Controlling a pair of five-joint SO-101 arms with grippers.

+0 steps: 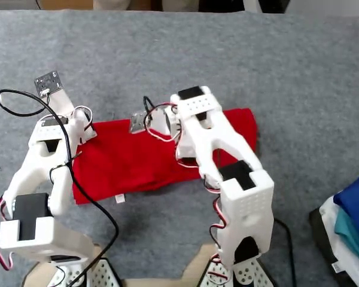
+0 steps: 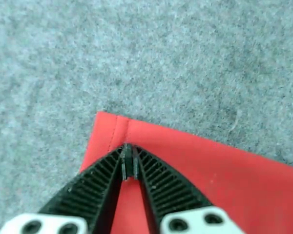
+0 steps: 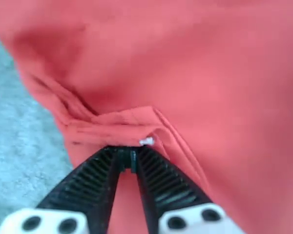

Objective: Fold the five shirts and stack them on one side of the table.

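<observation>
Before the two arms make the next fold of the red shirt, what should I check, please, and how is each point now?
1. Left gripper shut on the red shirt near a corner: ok.
2. Right gripper shut on the shirt: ok.
3. Shirt flat: not ok, bunched at the right gripper.
4. Bare table beyond the shirt: ok.
5. Folded stack apart from both arms: ok.
6. Layers in each grip: cannot tell.

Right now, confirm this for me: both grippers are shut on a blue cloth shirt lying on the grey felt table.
Wrong colour: the cloth shirt is red, not blue, as the high view shows. Both the left gripper and the right gripper are shut on it, and it lies on the grey felt table.
</observation>
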